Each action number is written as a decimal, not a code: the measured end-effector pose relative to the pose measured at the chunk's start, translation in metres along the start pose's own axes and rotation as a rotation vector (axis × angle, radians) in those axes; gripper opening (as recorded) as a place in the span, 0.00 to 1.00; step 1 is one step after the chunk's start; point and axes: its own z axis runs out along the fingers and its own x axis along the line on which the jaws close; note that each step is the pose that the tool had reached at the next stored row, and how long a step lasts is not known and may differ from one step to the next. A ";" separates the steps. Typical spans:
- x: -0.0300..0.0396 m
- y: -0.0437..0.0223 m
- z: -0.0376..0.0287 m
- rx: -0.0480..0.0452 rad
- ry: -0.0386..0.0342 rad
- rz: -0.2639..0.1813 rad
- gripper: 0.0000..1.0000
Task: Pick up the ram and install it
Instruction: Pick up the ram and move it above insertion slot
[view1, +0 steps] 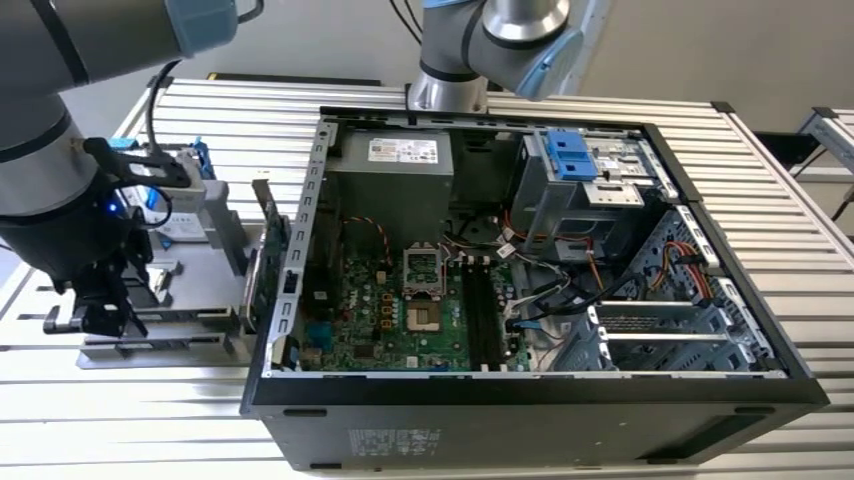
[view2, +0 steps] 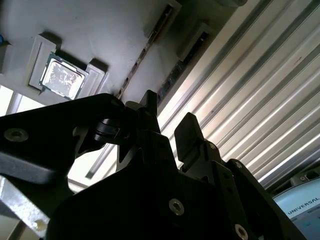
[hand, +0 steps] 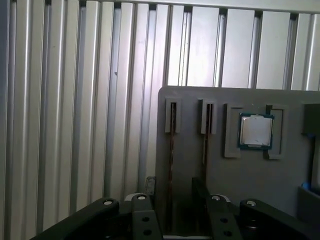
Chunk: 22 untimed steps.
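Arm (view1: 54, 150): at the exterior view's left, bent down toward the tray.
Claw (view1: 100, 308): low over the near end of the tray (view1: 200, 300), beside the case.
Fingers (hand: 141, 210): spread in both wrist views, with a clear gap between them and nothing pinched.
Ram (hand: 172, 132): on edge in the tray's outermost slot, in line with the gap between the fingers; contact with either finger cannot be told. Seen in the second wrist view (view2: 176, 74) as a dark strip running toward the fingertips.
Second stick (hand: 205, 131): on edge in the next slot, parallel to the ram and apart from it.
Chip (hand: 256, 131): flat in a square recess of the tray, past both slots from the tray's edge.
Drive (view1: 187, 205): blue-framed, on the tray's far end.
Card (view1: 274, 250): green, upright on edge, between the tray and the case.
Case (view1: 534, 420): open-sided, lying on the ribbed table (view1: 801, 200), toward the exterior view's right of the tray.
Board (view1: 387, 320): green, flat inside the case, long dark slots (view1: 487, 310) near its middle.
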 end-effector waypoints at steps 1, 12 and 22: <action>0.0003 0.0000 0.0010 0.0000 0.0000 0.000 0.00; 0.0018 -0.0005 0.0129 -0.0002 0.0000 0.000 0.00; 0.0015 -0.0006 0.0245 -0.0002 0.0000 0.000 0.00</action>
